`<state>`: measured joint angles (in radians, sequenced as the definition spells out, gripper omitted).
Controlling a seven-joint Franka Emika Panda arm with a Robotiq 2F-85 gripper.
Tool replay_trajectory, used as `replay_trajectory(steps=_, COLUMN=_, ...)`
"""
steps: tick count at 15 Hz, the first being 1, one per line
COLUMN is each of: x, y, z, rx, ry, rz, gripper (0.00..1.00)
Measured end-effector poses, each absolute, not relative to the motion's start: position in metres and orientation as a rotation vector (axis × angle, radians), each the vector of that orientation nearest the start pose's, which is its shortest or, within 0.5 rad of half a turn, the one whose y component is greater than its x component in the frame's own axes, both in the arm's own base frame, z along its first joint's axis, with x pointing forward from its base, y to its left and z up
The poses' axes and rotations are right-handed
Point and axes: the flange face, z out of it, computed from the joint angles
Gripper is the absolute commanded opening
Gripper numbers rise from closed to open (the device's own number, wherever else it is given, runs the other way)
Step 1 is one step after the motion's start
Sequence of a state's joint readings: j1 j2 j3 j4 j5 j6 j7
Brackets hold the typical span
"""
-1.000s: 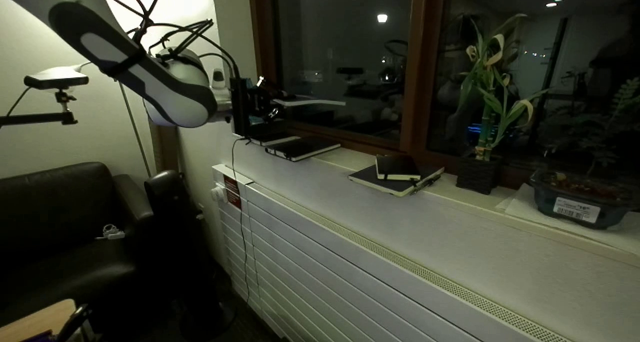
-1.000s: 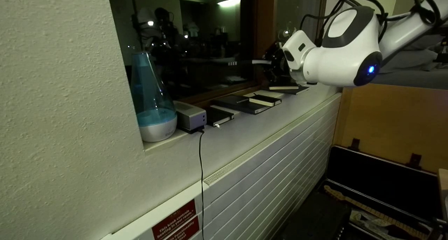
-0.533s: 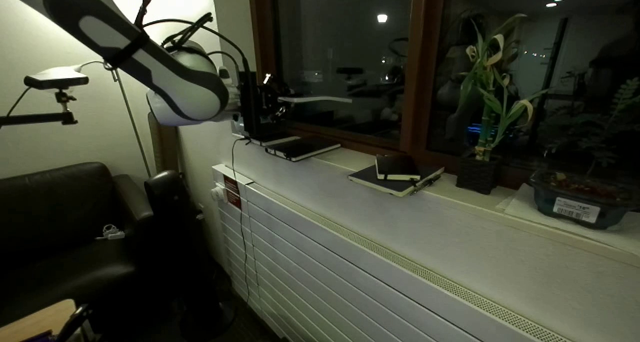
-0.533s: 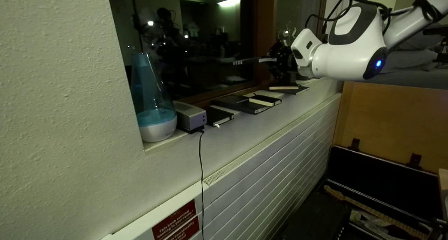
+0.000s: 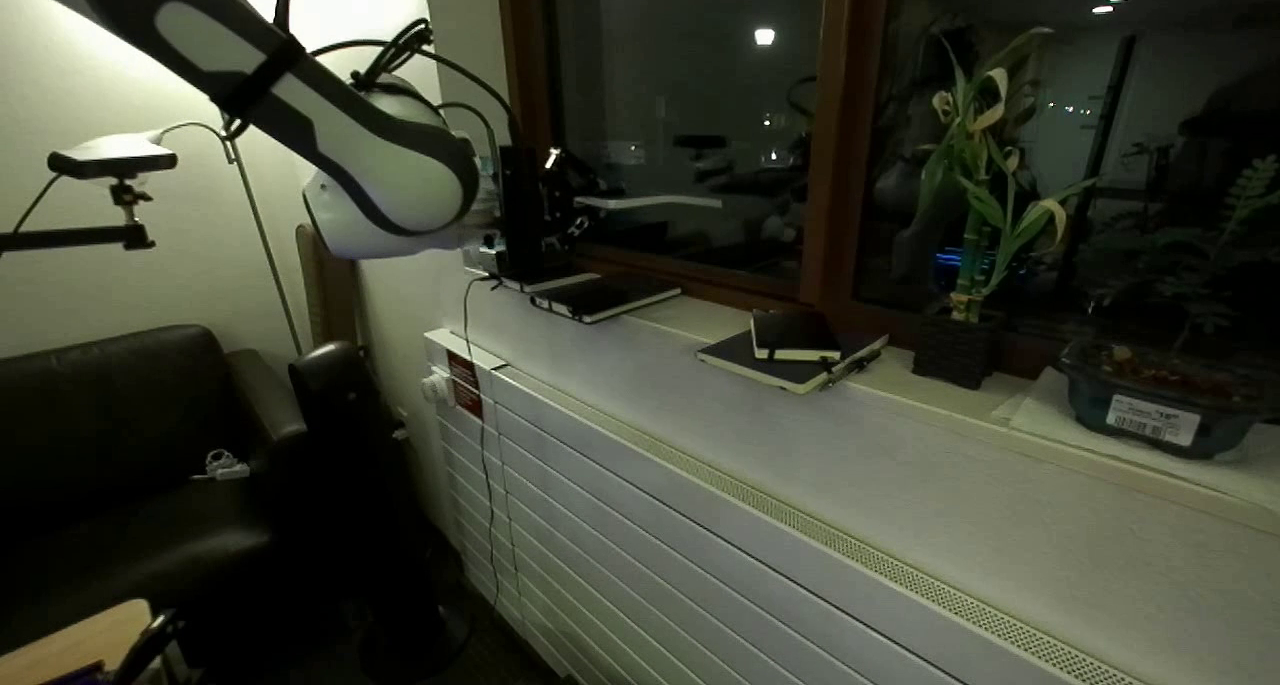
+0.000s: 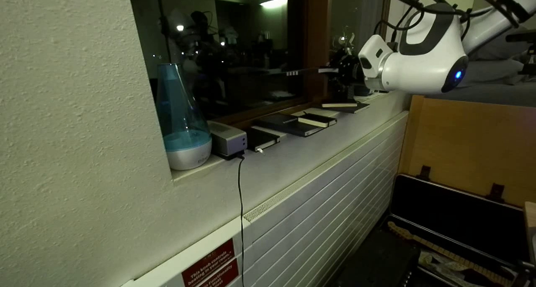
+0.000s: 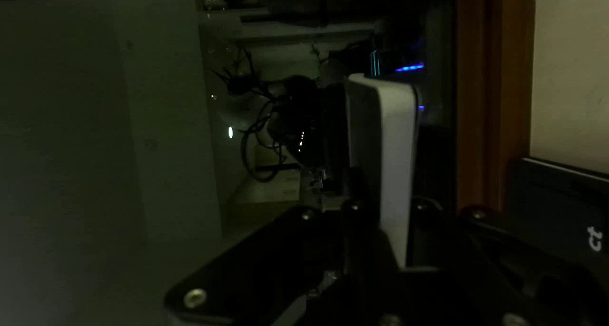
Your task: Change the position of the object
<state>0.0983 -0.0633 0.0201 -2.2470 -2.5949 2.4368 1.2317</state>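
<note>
Well, I have my black, jointed, two-fingered gripper (image 7: pixel 387 202) clamped on a thin, flat slab (image 7: pixel 398 140) with a white edge and a dark face. In my dim wrist view the slab juts from between the jaws toward twelve o'clock. Taking it as the hub of the dial, a reddish-brown wooden window frame (image 7: pixel 495 102) runs past three o'clock, and a flat black cover (image 7: pixel 547 207) lettered "ct" in white shows at four.

In an exterior view the slab (image 5: pixel 650 203) appears edge-on and nearly level, in the air well above the cream sill (image 5: pixel 695 315); how near it comes to the dark window glass (image 5: pixel 690 75) I can't tell. Reckoned from the slab, my white-and-grey jointed arm (image 5: pixel 420 190) is at nine o'clock, a pale-paged black notebook (image 5: pixel 605 297) lies at seven, a small black notebook (image 5: pixel 795 333) rests on a larger dark notebook (image 5: pixel 733 353) between four and five, and a leafy green bamboo plant (image 5: pixel 975 235) stands in a black woven pot (image 5: pixel 955 355) at three. In an exterior view a teardrop-shaped vessel (image 6: pixel 184 121), clear blue over white, stands at eight o'clock from the slab, just beside a boxy grey device (image 6: pixel 228 137).
</note>
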Motion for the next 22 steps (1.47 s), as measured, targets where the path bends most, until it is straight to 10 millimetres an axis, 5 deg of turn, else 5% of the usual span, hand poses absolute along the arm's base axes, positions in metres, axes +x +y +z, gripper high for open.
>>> replay_trajectory(steps=3, x=0.526, y=0.050, z=0.425, rx=1.391, ry=0.974, rz=1.120, gripper=0.03)
replay_trajectory(steps=12, x=0.509, y=0.044, z=0.483, rx=1.434, ry=1.008, rz=1.183, gripper=0.03)
replay_trajectory(steps=22, x=0.517, y=0.011, z=0.498, rx=1.485, ry=0.962, rz=1.180, gripper=0.03)
